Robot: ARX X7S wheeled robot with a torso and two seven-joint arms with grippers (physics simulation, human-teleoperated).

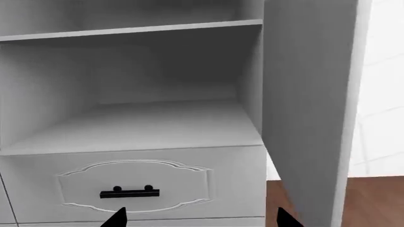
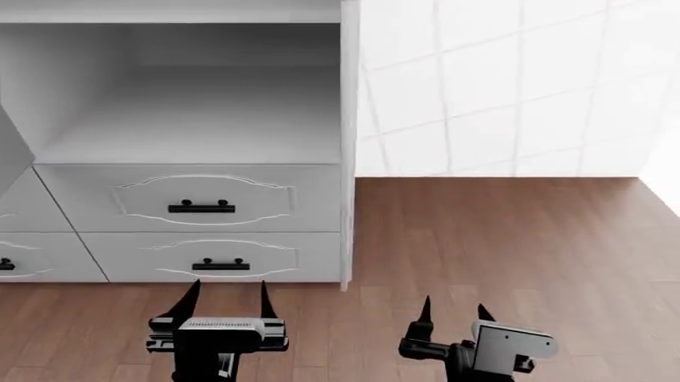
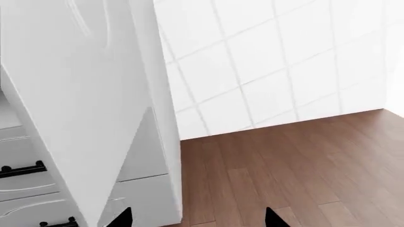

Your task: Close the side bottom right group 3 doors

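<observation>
The tall white cabinet stands with its doors swung out. In the head view the right door (image 2: 348,159) is edge-on, sticking out toward me, and a sliver of the left door (image 2: 11,151) slants in at the picture's edge. Between them is the bare shelf compartment (image 2: 191,119). My left gripper (image 2: 228,298) is open and empty, low in front of the drawers. My right gripper (image 2: 454,310) is open and empty over the floor, right of the right door. The left wrist view shows that door's inner face (image 1: 309,94) beside my left gripper (image 1: 202,220). The right wrist view shows its outer face (image 3: 75,94) near my right gripper (image 3: 197,218).
Two short white drawers with black bar handles, an upper one (image 2: 202,207) and a lower one (image 2: 221,264), sit under the open compartment. More drawer fronts (image 2: 27,263) continue to the left. Brown wood floor (image 2: 510,255) and a white tiled wall (image 2: 499,87) lie to the right.
</observation>
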